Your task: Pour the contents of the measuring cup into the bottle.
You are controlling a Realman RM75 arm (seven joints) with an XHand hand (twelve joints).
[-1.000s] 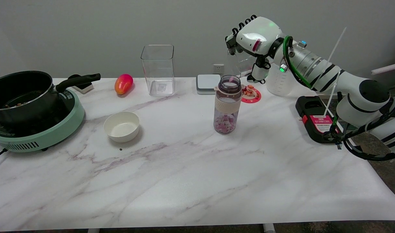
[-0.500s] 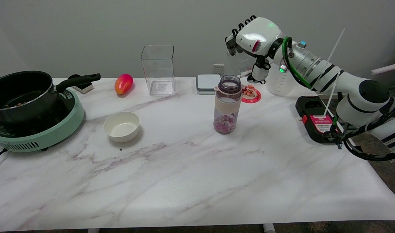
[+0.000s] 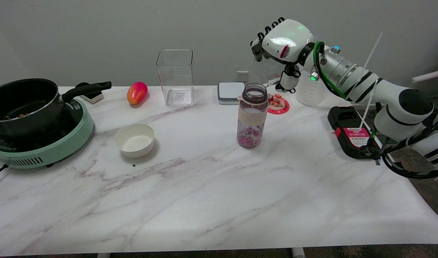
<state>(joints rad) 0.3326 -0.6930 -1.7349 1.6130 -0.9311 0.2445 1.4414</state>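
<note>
White marble desk [image 3: 204, 200] fills the lower part of the frame. At upper right, the robot hand [image 3: 281, 48] holds the clear measuring cup [image 3: 271, 70] aloft, above and right of the open bottle [image 3: 252, 115] standing mid-frame with pink bits inside.

1. A plain grey wall [image 3: 97, 28] fills the upper part of the frame.
2. A white wall socket [image 3: 242, 76] sits at centre, just above the bench edge.
3. The white marble-patterned bench [image 3: 204, 200] spans the lower frame.
4. Dark floor [image 3: 428, 186] shows at lower right.
</note>
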